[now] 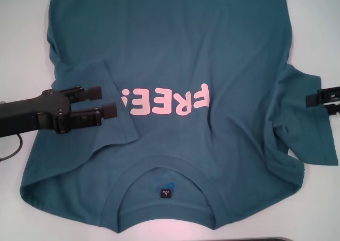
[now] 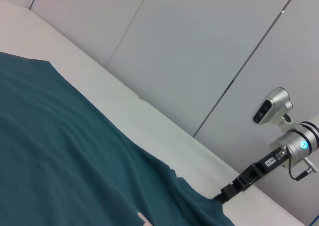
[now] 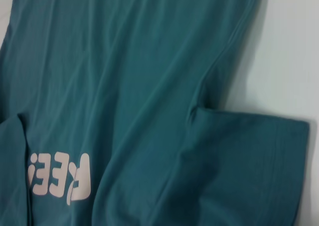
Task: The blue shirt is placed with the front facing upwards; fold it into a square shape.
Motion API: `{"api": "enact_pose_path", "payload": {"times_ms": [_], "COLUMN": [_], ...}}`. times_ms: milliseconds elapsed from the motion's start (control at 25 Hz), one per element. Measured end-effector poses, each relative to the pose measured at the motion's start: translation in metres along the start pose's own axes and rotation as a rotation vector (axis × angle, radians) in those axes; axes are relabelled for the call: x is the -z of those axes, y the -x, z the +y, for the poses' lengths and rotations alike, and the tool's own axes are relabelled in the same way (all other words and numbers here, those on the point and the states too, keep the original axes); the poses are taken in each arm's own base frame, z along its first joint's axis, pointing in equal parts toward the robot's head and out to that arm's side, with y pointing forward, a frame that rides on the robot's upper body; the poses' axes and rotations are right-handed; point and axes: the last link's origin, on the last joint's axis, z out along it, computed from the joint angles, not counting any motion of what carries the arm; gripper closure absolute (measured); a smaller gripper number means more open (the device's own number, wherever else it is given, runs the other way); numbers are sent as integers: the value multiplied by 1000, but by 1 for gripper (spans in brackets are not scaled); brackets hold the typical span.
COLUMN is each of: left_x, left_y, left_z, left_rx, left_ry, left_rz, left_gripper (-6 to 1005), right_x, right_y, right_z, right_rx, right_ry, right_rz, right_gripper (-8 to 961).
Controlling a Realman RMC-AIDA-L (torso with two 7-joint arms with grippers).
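Observation:
The blue shirt (image 1: 175,50) lies flat on the white table (image 1: 21,39), front up, with its collar (image 1: 164,198) nearest me and the pink "FREE!" print (image 1: 170,100) upside down. One sleeve (image 1: 95,124) is folded inward onto the chest, beside the print. My left gripper (image 1: 105,102) hovers open over that folded sleeve with nothing between its fingers. The other sleeve (image 1: 308,135) lies spread outward. At its outer edge my right gripper (image 1: 319,104) stands open, and it also shows far off as the right gripper (image 2: 232,191) in the left wrist view. The right wrist view looks down on the sleeve (image 3: 249,166) and print (image 3: 60,178).
White table shows on both sides of the shirt. A dark strip (image 1: 265,239) runs along the near table edge. Grey wall panels (image 2: 199,52) stand behind the table's far side.

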Motion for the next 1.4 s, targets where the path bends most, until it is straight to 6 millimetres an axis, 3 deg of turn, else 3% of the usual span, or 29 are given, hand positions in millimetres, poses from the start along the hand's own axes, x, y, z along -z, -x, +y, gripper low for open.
{"api": "enact_pose_path", "payload": {"times_ms": [760,1400], "left_x": [0,0], "left_y": [0,1], "left_z": [-2,-3], "left_rx": [1,3], "left_ry": [-15,-22], "left_rz": [2,3], "left_gripper": [140,138], "right_x": [2,-8], "right_y": [-5,-3], "right_z": [-3,4], "right_rx": [-30,-31], "right_ry": [-3,19], "right_rz": [18,12], "right_gripper": [154,158]}}
